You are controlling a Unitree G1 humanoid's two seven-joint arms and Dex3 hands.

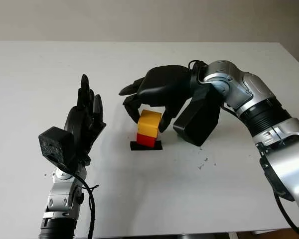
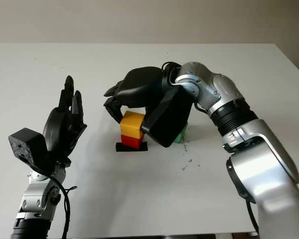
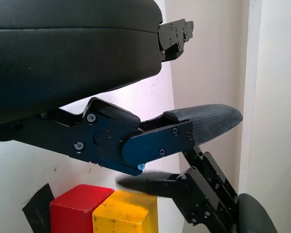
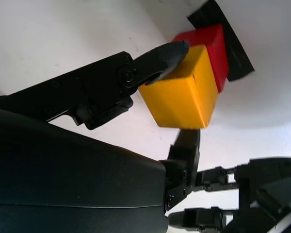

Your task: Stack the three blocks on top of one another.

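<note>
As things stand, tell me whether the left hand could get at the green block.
Probably not. The green block lies beyond the right hand and forearm, which close over the yellow block on the red block. The open left hand is raised on the stack's left side.

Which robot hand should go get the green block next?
Probably the right hand: it is at the stack, fingers around the yellow block on the red block, and the green block lies just beside its arm. The left hand, open, is farther off.
</note>
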